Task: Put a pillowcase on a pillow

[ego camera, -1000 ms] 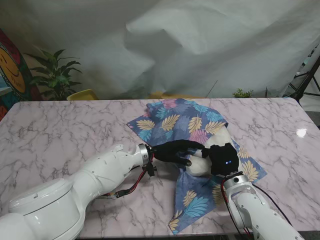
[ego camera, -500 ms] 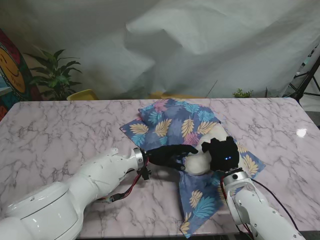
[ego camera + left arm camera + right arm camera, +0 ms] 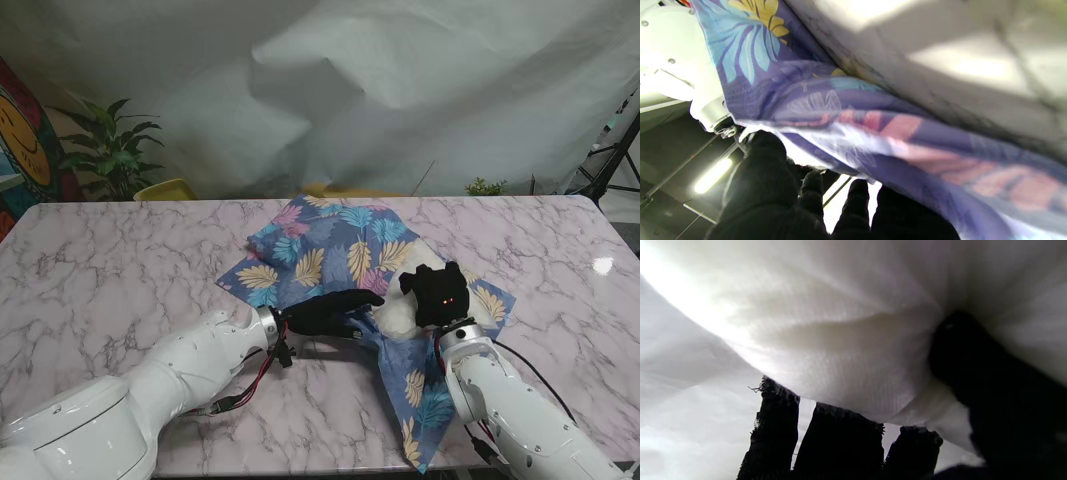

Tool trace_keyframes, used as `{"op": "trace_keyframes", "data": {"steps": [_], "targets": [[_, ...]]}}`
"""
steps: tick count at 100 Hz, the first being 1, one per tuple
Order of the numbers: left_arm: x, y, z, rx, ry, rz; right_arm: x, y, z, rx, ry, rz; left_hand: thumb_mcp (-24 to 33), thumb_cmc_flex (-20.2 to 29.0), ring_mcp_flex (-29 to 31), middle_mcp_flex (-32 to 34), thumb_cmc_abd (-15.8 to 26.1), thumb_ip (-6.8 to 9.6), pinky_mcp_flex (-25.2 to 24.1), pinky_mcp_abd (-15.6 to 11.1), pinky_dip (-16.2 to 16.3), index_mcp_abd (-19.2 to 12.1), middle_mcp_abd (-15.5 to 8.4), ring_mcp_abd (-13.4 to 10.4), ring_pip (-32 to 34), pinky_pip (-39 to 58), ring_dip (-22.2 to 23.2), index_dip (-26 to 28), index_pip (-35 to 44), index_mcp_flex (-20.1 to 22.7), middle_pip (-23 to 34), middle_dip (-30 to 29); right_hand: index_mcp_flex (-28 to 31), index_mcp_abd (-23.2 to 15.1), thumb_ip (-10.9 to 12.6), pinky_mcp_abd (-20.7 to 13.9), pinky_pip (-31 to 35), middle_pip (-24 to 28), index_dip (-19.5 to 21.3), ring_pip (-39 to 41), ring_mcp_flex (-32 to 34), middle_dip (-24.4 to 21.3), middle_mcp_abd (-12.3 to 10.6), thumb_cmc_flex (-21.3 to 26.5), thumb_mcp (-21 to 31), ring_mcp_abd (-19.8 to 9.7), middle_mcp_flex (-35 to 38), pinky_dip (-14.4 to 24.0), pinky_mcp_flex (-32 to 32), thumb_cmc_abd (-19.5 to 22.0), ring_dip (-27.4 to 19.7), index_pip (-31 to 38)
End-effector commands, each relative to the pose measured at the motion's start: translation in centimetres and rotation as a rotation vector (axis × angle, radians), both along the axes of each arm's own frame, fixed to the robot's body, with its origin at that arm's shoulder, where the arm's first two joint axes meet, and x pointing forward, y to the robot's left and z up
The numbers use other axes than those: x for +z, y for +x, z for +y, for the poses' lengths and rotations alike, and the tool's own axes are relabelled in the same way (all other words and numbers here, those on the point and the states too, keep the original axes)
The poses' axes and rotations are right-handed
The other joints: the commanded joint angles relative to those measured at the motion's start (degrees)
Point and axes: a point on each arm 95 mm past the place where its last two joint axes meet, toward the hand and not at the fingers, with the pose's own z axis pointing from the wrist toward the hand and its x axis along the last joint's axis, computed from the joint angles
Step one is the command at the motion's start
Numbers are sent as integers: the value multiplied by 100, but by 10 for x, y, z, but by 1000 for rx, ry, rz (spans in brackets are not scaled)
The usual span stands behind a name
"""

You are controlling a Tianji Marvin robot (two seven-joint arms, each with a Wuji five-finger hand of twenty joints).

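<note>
Pillowcase (image 3: 330,248) edge draped over open left hand (image 3: 325,314) fingers; right hand (image 3: 436,292) fingers grip pillow (image 3: 405,312).

No text, label, brand name or number could be read in any of the three views. The pillowcase (image 3: 340,245) carried only a printed pattern of leaves in yellow, teal and pink on a blue ground, with no lettering. The nearest thing to a sign was a painted yellow smiley face on the board (image 3: 25,140) at the far left edge of the stand's view, cut off by the frame and without words. A small red light glowed on the back of the right robot hand (image 3: 440,292), but it formed no figure or character. Both wrist views were too close and blurred to show any writing.
</note>
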Motion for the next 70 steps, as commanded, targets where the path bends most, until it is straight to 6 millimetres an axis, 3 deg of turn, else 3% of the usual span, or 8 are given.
{"op": "trace_keyframes", "data": {"steps": [1,9,14,23,32,46,60,70], "targets": [[-20,-15,14,-22,48,32,-1,4,-2,-17,14,8,83,196,1161,-29,-12,172,949,708,841,-316,-63,558,2278,5814,767,43,266,-24,230,93,-201,698,278,222,-69,132,289,67,-90,-72,111,-452,-45,250,-223,-117,-137,555,-89,-175],[-19,-16,14,-31,57,-4,-1,7,0,-9,37,16,95,236,1480,66,-127,174,1283,360,1010,-366,-65,319,2868,6526,1082,-131,390,-28,771,275,-235,798,581,289,-104,114,559,25,-194,-114,152,-723,-61,285,-322,-184,-225,719,-150,-386],[-18,-16,14,-40,67,-30,-1,8,1,1,49,25,111,225,1598,67,-165,174,1494,-5,1122,-393,-108,183,3349,7074,1388,-355,239,-29,846,261,-283,870,854,317,-126,102,1072,3,-278,-144,161,-878,-99,298,-409,-229,-290,805,-197,-627],[-15,-15,13,-66,97,-91,-1,10,4,21,75,40,163,206,2079,210,-198,162,2108,-744,1246,-366,-118,-310,4427,8136,1931,-832,-274,-15,1620,791,-356,932,837,370,-166,89,1111,-27,-341,-152,193,-1042,-121,298,-480,-250,-360,855,-215,-677],[-10,-15,11,-81,131,-156,0,12,8,34,110,50,241,210,2612,705,-239,150,2741,-1261,1088,-349,-234,-626,5126,8884,2061,-1136,-363,15,2205,1193,-413,1006,817,422,-186,93,1117,-45,-383,-154,220,-1149,-137,325,-538,-265,-393,882,-230,-711],[-5,-16,12,-91,187,-232,1,13,15,55,155,62,389,136,3328,1511,-287,130,3565,-1762,720,-358,-447,-956,5705,9551,2088,-1653,-658,30,3059,1872,-490,1102,792,507,-211,85,1121,-67,-476,-164,278,-1268,-191,370,-639,-285,-448,917,-254,-751],[-1,-17,11,-76,190,-287,0,13,22,77,196,91,559,-100,4068,1942,-374,107,4429,-2412,297,-389,-758,-1484,6172,9984,2158,-2538,-1758,-5,3965,2675,-555,1195,784,617,-247,75,1118,-92,-598,-176,347,-1312,-239,421,-752,-305,-517,960,-285,-790],[5,-18,10,-71,191,-331,-2,12,28,88,216,114,582,-284,4226,1973,-440,93,4608,-2612,168,-469,-908,-1652,6228,10028,2241,-2788,-1959,-94,4252,2928,-616,1264,782,645,-258,60,1110,-102,-670,-189,395,-1327,-284,451,-839,-311,-551,988,-312,-827]]}}
